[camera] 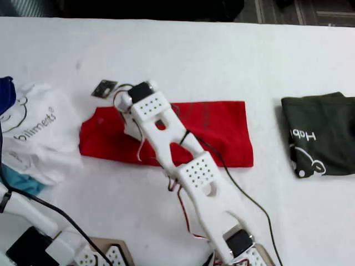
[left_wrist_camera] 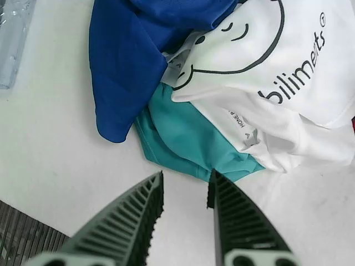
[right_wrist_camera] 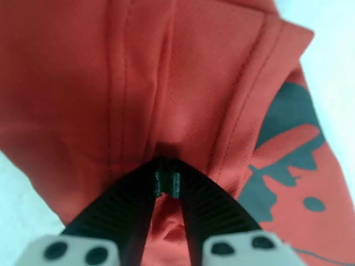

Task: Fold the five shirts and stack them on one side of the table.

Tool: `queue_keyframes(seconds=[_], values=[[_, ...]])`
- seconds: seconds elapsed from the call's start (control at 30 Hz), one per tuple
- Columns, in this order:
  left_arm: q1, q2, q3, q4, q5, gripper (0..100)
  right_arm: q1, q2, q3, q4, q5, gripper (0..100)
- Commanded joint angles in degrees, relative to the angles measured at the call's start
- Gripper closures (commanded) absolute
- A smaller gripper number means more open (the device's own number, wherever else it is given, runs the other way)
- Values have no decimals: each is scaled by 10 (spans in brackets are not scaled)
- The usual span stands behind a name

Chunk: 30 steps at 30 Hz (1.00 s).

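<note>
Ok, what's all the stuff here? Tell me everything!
red shirt: one, red, spread in the middle.
dark shirt: one, dark green, folded, on the right side.
white shirt: one, white with print, crumpled on the left.
blue shirt: one, blue, in the left pile.
teal shirt: one, teal, under the white shirt.
right wrist camera: one, black, on the right arm.
table: one, white.
left arm: one, white, by the left pile, jaws open.
right arm: one, white, over the red shirt, jaws shut on it.
</note>
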Motion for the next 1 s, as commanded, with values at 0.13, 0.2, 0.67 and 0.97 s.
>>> queue_keyframes(seconds=[0.13,0.2,0.67,0.97], values=[[0,-20,-7,-2,-1,849,14,-118,3,7,-4,979],[0,-20,-7,-2,-1,849,39,-159,39,7,-21,979],[4,-19,-7,-3,-1,849,247,-537,571,2,-46,974],[4,-19,-7,-1,-2,849,264,-503,687,-85,-44,977]])
